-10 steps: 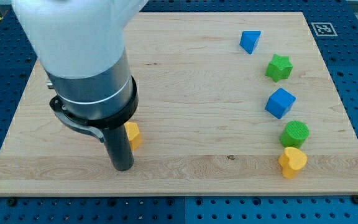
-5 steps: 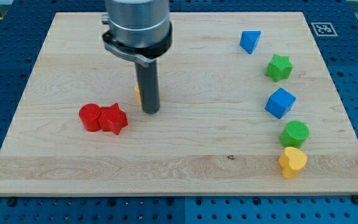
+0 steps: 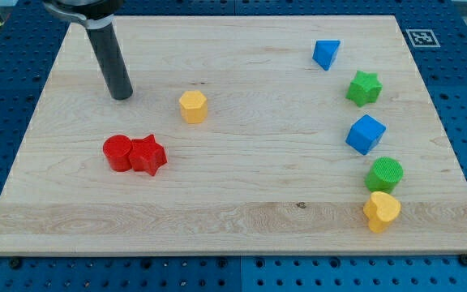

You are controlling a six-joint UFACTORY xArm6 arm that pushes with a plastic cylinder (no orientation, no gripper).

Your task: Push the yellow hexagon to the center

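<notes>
The yellow hexagon (image 3: 193,106) lies on the wooden board (image 3: 242,203), left of the board's middle. My tip (image 3: 122,96) rests on the board to the hexagon's left, a little higher in the view, with a clear gap between them. The rod rises from the tip toward the view's top left.
A red cylinder (image 3: 118,152) and a red star (image 3: 147,155) touch each other below the tip. Along the right side stand a blue triangle-like block (image 3: 325,54), a green star (image 3: 364,88), a blue cube (image 3: 365,134), a green cylinder (image 3: 385,173) and a yellow heart (image 3: 380,211).
My tip moved up from the lower left beside the hexagon, then swung away to the upper left. The yellow hexagon moved up and slightly right and is uncovered. The red blocks came into view.
</notes>
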